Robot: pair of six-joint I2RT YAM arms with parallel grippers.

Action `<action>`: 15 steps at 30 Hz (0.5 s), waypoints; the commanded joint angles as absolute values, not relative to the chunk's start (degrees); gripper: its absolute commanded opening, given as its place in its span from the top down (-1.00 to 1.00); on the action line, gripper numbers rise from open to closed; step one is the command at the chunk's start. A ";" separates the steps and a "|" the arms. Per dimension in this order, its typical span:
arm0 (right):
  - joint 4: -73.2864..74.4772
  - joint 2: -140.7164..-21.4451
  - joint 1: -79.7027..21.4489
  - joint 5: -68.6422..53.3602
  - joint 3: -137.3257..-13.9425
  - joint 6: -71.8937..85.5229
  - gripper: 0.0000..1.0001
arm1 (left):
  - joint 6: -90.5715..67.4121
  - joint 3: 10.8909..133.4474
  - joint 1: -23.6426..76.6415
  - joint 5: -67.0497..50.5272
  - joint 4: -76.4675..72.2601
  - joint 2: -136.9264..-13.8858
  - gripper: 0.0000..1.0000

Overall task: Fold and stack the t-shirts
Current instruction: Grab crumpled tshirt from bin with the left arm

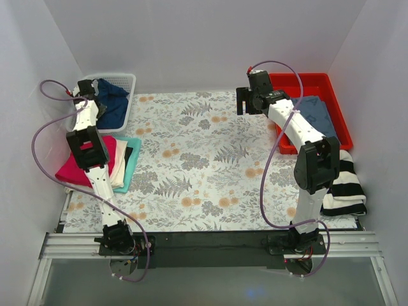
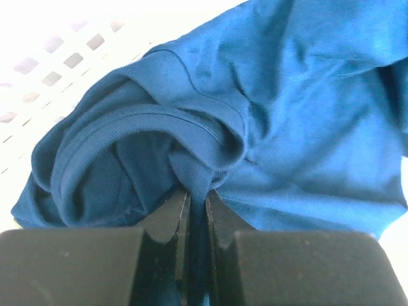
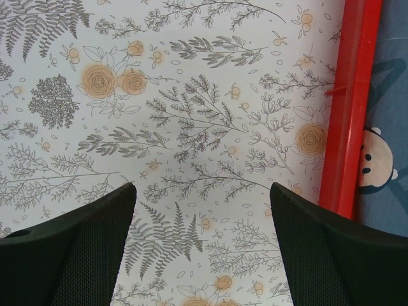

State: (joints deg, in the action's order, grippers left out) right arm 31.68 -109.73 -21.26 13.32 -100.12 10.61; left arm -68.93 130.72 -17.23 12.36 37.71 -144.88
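- Top external: a black-and-white striped shirt (image 1: 344,182) lies off the near right corner of the floral mat (image 1: 204,166), partly hidden behind the right arm.
- Folded stack on the mat's left edge: red-pink tee (image 1: 73,167), cream tee (image 1: 120,169), then teal tee (image 1: 132,162), which sits nearest the mat's centre.
- Right gripper (image 3: 201,191): in the right wrist view the fingers are wide apart and hold nothing. It is above the mat's right edge, just beside the red tray (image 3: 350,108).
- Blue-grey tee (image 3: 382,76) with a cartoon print lies in that tray, off the mat's far right corner.
- Left gripper (image 2: 196,197): in the left wrist view the jaws are clamped on a fold of the navy tee (image 2: 287,115) near its collar. The tee is in the white basket (image 2: 57,51) at the mat's far left corner.
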 commanded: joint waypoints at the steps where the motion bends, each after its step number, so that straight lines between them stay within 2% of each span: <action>1: 31.73 -110.13 -21.88 13.01 -103.09 11.34 -0.80 | -70.58 130.43 -17.49 6.42 34.72 -135.10 1.00; 15: 31.73 -110.39 -22.67 11.78 -102.13 11.51 -0.79 | -70.66 129.11 -15.65 -3.68 22.59 -117.69 1.00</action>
State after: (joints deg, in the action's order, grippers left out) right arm 31.86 -110.15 -22.26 12.53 -100.51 10.76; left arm -70.52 128.79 -16.62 1.39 28.36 -124.95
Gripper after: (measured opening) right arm 0.894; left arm 0.061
